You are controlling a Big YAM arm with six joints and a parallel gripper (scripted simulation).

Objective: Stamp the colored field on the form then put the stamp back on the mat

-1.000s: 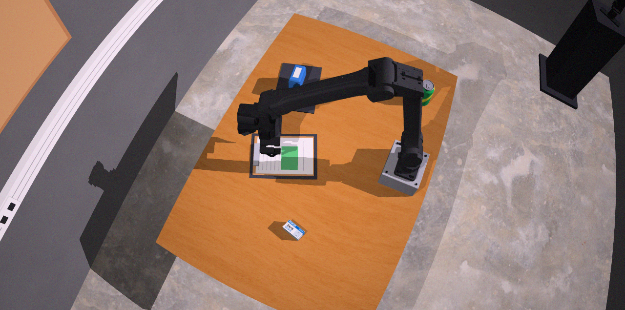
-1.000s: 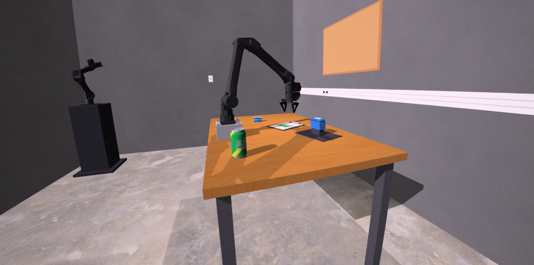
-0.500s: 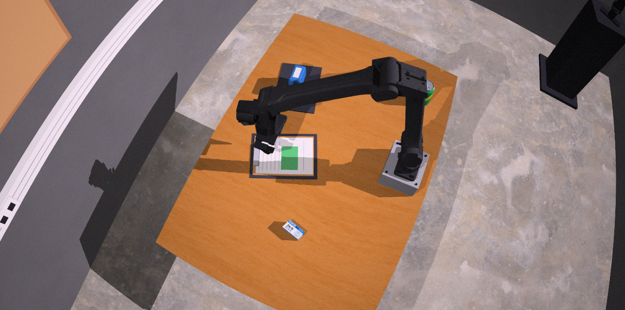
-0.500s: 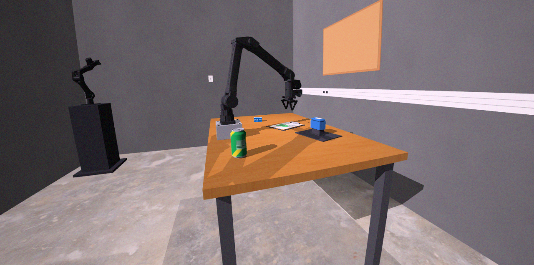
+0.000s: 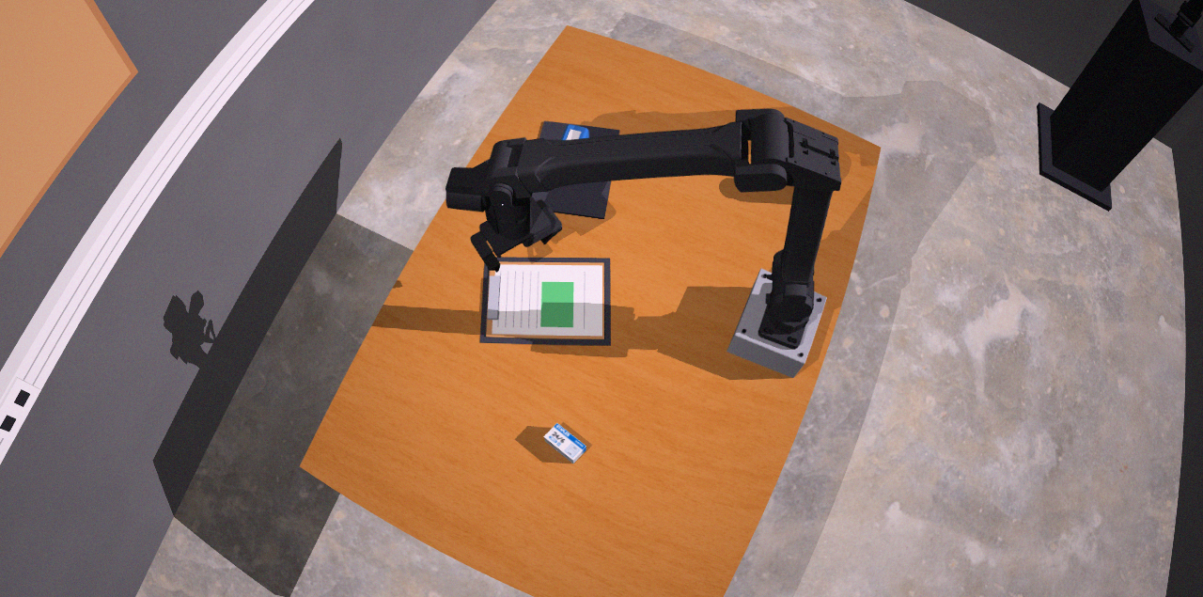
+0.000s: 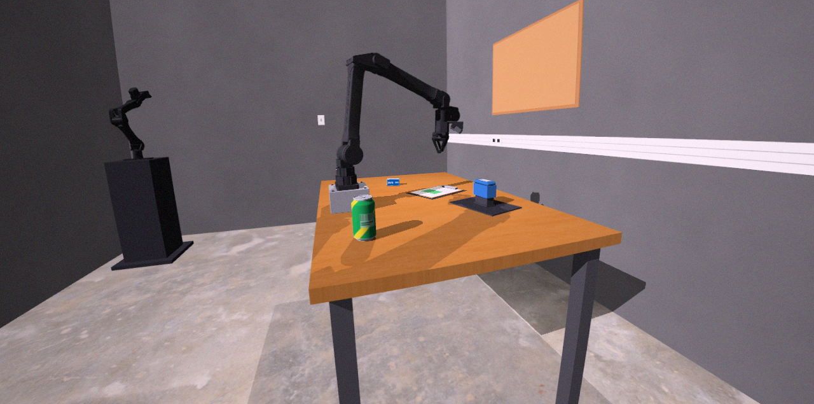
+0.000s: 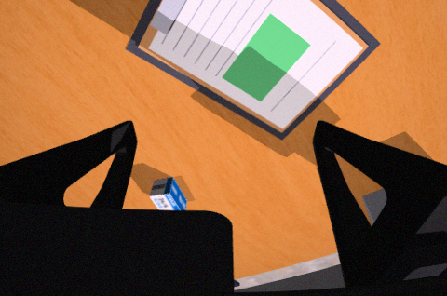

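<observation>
the blue block-shaped stamp (image 6: 484, 189) stands upright on its dark grey rectangular mat (image 6: 485, 206), its squat blue body on a darker base; in the top view only a blue-and-white sliver of it (image 5: 574, 132) shows beyond the black robot arm (image 5: 639, 152). the mat lies on the orange wooden table (image 6: 455, 236), well apart from the green-and-yellow drink can (image 6: 363, 217) near the table's front. the black parallel gripper (image 6: 439, 142) hangs high over the table with its fingers spread wide and nothing between them — both dark fingertips frame bare wood in the wrist view. beyond them lies the white lined form on a dark-framed clipboard (image 7: 249, 23), turned at an angle, its green rectangular field (image 7: 267, 57) half in shadow and unmarked. a small blue-and-white box (image 5: 564, 442) lies on the table — well apart from the form.
</observation>
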